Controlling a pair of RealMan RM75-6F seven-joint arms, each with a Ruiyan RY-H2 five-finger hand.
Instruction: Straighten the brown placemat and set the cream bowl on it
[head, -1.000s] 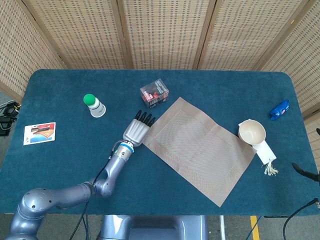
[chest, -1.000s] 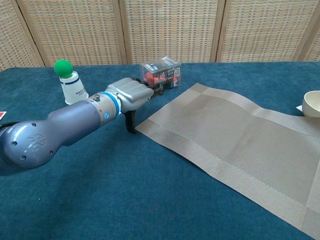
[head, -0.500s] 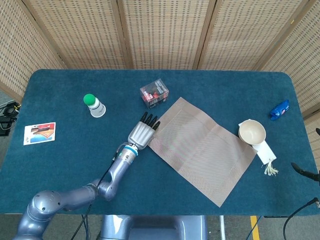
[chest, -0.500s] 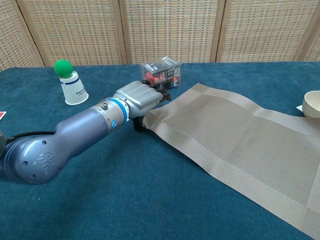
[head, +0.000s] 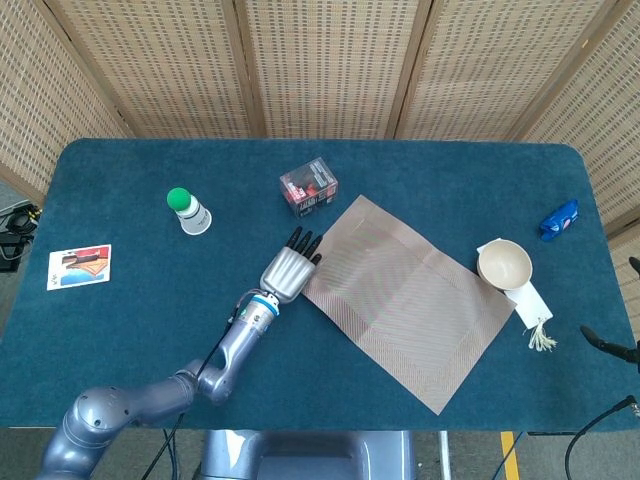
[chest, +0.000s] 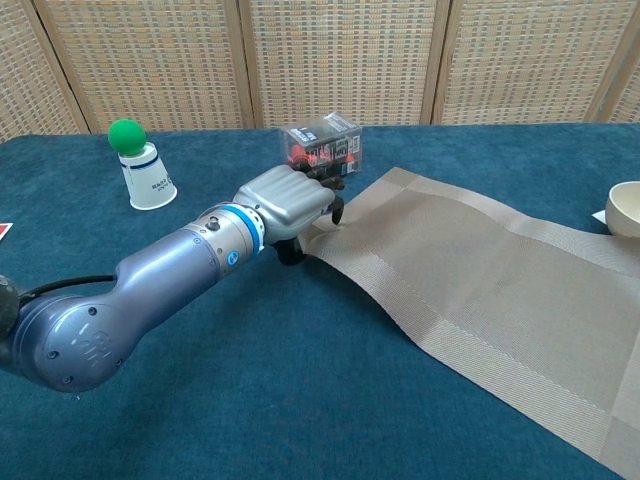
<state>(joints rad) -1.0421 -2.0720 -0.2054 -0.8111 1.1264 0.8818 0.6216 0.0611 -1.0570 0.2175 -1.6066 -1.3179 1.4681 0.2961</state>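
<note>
Brown placemat (head: 408, 297) skewed on the blue table (head: 140, 330), left hand (head: 288, 270) at its left corner
Fingers curl over the mat edge, actual grasp hidden; cream bowl (head: 503, 264) off mat's right side, cropped in chest view; right hand partly seen at head view's right edge

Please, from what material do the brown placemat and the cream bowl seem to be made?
The brown placemat looks like woven vinyl or fabric: fine ribbed weave, a darker border band, matte, and its corner bends softly at the left hand. The cream bowl looks like glazed ceramic or smooth plastic: even colour, slight sheen. The pictures cannot settle which.
</note>
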